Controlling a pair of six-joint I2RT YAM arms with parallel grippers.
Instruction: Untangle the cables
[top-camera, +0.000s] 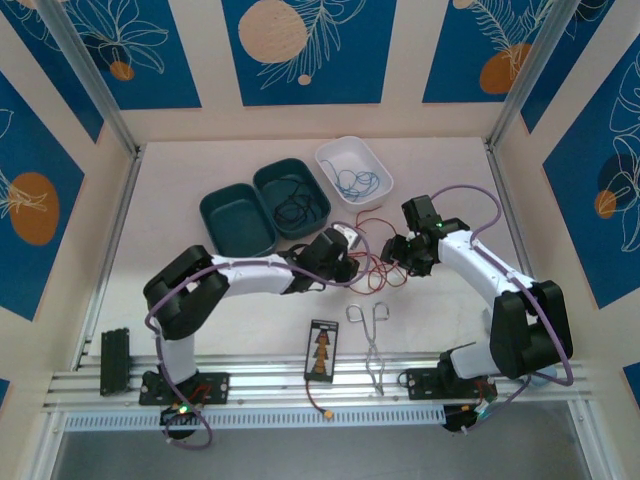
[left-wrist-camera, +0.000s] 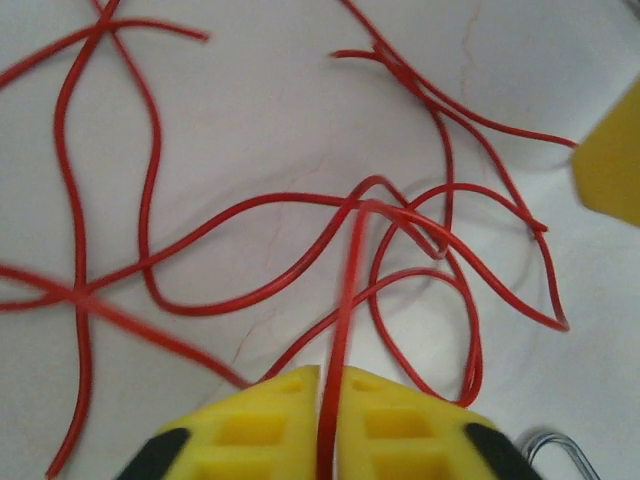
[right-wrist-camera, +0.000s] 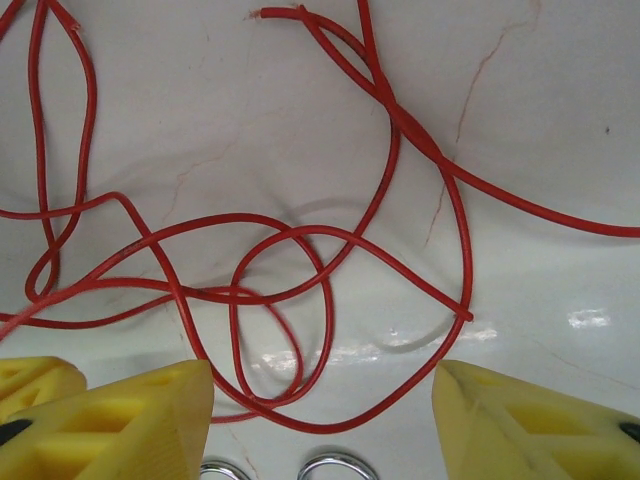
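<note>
Observer: Where does the red cable lie relative to each tool?

Operator: I see the red cable (left-wrist-camera: 250, 205) sprawled in loose loops on the white tabletop (top-camera: 260, 330) between my tools. The left tool (left-wrist-camera: 328, 380) is clamped on one strand, which rises from between its yellow fingers. The right tool (right-wrist-camera: 322, 382) stands apart, with a loop lying between its fingers.

Observer: Arm poses?

Operator: Both arms bend inward, their wrists nearly meeting. Behind them, a black cable (top-camera: 298, 208) sits in a teal tray (top-camera: 290, 163) and a blue cable (top-camera: 355, 183) in a white tray (top-camera: 330, 150).

Observer: Anything unclear?

Operator: The frame's edge cuts off the forceps (right-wrist-camera: 330, 467) rings.
</note>
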